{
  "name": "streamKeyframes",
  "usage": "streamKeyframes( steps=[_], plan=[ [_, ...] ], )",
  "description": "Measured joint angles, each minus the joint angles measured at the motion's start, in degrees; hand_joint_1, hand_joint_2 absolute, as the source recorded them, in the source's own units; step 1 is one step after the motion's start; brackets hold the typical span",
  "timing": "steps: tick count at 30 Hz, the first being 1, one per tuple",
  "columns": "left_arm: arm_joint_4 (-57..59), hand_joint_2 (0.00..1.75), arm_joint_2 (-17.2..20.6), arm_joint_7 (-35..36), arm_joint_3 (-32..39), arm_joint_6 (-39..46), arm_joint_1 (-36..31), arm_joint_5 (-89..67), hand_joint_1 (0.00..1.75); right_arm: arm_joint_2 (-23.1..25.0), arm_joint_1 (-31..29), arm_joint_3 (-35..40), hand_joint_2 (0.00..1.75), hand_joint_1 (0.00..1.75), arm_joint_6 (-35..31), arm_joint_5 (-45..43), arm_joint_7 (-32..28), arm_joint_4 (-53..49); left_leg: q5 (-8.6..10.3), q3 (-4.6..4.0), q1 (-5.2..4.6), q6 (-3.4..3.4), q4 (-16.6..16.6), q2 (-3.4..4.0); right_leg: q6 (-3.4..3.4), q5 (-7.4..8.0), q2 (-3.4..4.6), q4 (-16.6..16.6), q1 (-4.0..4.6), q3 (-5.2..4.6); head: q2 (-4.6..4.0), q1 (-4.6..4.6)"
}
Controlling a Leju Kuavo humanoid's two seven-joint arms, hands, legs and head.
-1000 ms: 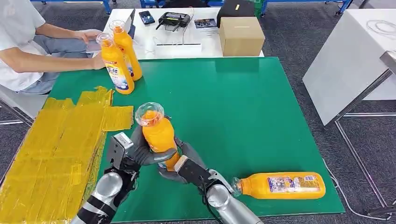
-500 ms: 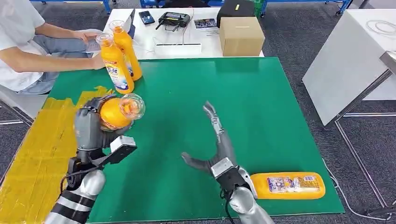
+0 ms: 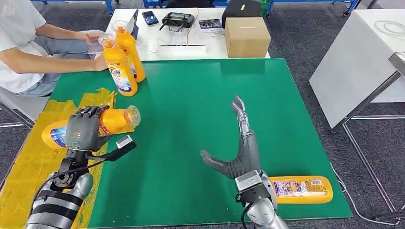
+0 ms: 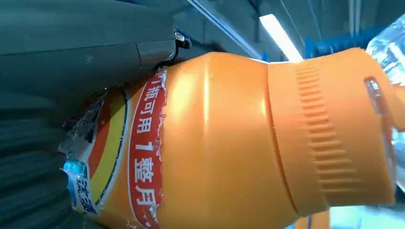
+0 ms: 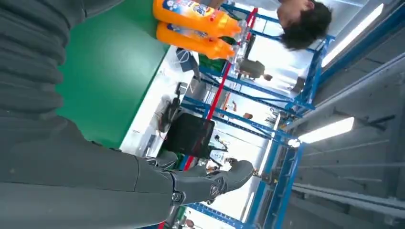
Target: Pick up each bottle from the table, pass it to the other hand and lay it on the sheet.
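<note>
- Bottle (image 3: 90, 126) on its side over the yellow sheet (image 3: 28, 167), gripped by the left hand (image 3: 82, 129); whether it rests on the sheet yet I cannot tell.
- Handover looks done; letting go is what remains for this one.
- Right hand (image 3: 239, 150) spread, holding nothing, above the green table (image 3: 200, 95).
- Lying bottle (image 3: 298, 189) just beside the right wrist, likely next.
- Two upright bottles (image 3: 122, 57) at the far corner, near a seated person (image 3: 19, 47), not yet handled.

bottle (image 3: 88, 126) middle behind left robot hand (image 3: 81, 131)

Bright, even overhead light with soft shadows; ceiling strip lights (image 5: 328, 130) glare in both wrist views.
</note>
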Motion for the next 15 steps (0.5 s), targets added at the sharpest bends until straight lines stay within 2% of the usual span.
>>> streamKeyframes(
  steps=[5, 10, 15],
  plan=[
    [9.37, 1.75, 0.15, 0.13, -3.02, -4.55, -3.94, -0.72, 1.75, 0.04, -1.05, 0.11, 1.75, 0.00, 2.23, -0.11, 0.59, 0.00, 0.00, 0.00, 0.00, 0.00, 0.00, 0.01, 0.00, 0.00, 0.02, 0.00, 0.01, 0.00, 0.00, -0.02],
    [19.84, 1.75, -0.11, 0.81, -6.26, -4.55, -7.99, -1.40, 1.75, 0.17, -2.34, 1.01, 1.75, 0.00, 3.15, -0.11, 0.94, 0.24, 0.01, 0.00, 0.01, 0.00, 0.00, 0.01, 0.00, 0.01, 0.02, 0.01, 0.01, 0.01, 0.00, -0.02],
    [24.89, 1.75, -0.28, 0.92, -7.65, -4.33, -9.61, -1.40, 1.75, 0.17, -2.69, 1.25, 1.75, 0.00, 3.17, -0.11, 1.01, 0.44, 0.01, -0.03, 0.00, 0.00, 0.00, 0.02, 0.00, 0.00, 0.02, 0.01, 0.00, -0.01, 0.00, -0.02]
  ],
)
